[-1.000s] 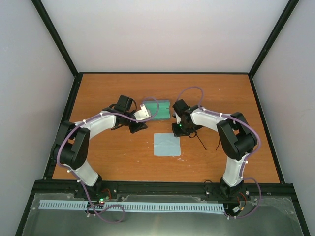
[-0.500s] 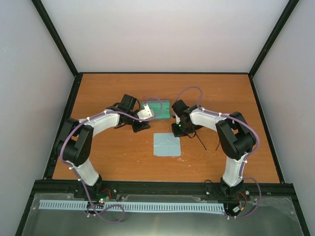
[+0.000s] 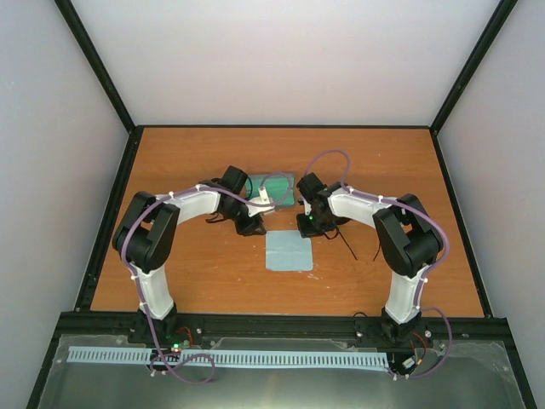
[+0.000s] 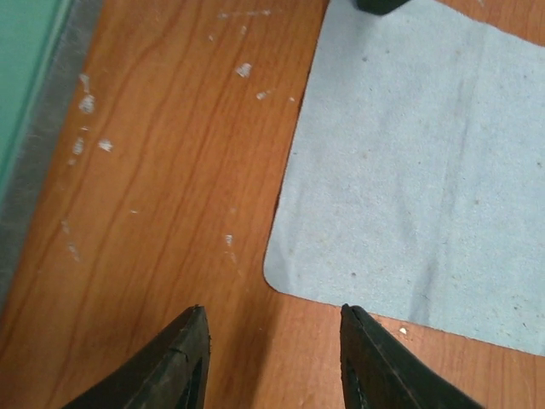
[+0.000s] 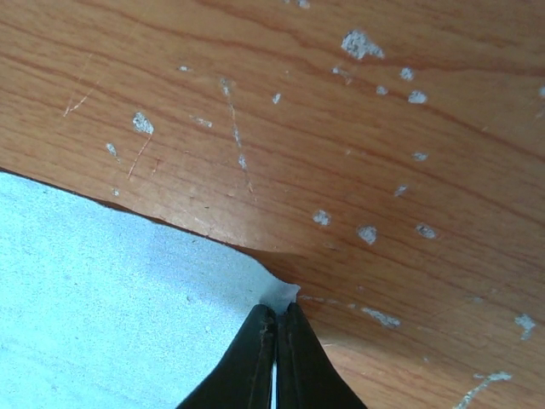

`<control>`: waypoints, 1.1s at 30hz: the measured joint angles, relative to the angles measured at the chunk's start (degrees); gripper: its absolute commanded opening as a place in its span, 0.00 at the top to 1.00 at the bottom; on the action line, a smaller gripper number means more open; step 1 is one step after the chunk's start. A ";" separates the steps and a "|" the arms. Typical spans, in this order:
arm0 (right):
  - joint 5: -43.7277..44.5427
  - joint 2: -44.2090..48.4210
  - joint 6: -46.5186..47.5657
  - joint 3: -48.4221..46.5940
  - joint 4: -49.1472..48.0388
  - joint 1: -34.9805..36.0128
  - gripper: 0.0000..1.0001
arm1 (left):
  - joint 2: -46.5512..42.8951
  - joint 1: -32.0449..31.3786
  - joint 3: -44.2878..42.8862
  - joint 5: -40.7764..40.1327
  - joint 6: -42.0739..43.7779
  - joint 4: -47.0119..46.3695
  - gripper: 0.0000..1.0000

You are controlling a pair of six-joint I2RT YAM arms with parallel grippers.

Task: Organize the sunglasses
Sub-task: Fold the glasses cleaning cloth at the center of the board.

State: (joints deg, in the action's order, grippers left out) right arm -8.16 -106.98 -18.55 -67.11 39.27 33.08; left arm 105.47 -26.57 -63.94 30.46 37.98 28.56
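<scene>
Pale blue cloth (image 3: 289, 250) pinched at one corner by the closed right gripper (image 5: 276, 319); left gripper (image 4: 272, 341) parted, empty, near another corner. Found the sunglasses (image 3: 347, 245) lying just beside the cloth. Judged cloth-handling underway; needed a second-corner grip next.

There is one orange-brown wooden counter (image 3: 187, 264) and two white-and-black robot arms, the left arm (image 3: 183, 203) at centre left of the overhead frame and the right arm (image 3: 375, 209) at centre right. Each arm ends in one black two-fingered claw, making two in all: the left claw (image 4: 272, 319) and the right claw (image 5: 275, 311). On the counter I count one pale blue square cloth (image 3: 288, 250) at the middle, one oblong case with a green lining (image 3: 283, 192) just above it, and one pair of black sunglasses (image 3: 347, 246) to the cloth's right, with two thin temple arms showing.
</scene>
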 measured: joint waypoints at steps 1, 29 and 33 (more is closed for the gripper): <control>0.00 0.00 -0.11 0.00 0.00 0.02 0.97 | 0.37 -0.15 -0.22 0.04 0.15 0.44 0.56; 0.04 0.66 -0.63 0.79 -0.28 0.02 0.97 | 5.05 -3.21 -2.49 -2.58 -0.98 -1.16 0.70; 0.04 0.68 -0.81 0.79 -0.26 0.02 0.97 | 5.05 -3.74 -2.49 -2.56 -1.01 -1.22 0.71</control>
State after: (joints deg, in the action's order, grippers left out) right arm -8.12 -106.30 -19.35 -66.32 39.00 33.10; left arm 110.52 -30.30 -66.43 27.90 36.97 27.33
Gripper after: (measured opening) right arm 0.029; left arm 0.306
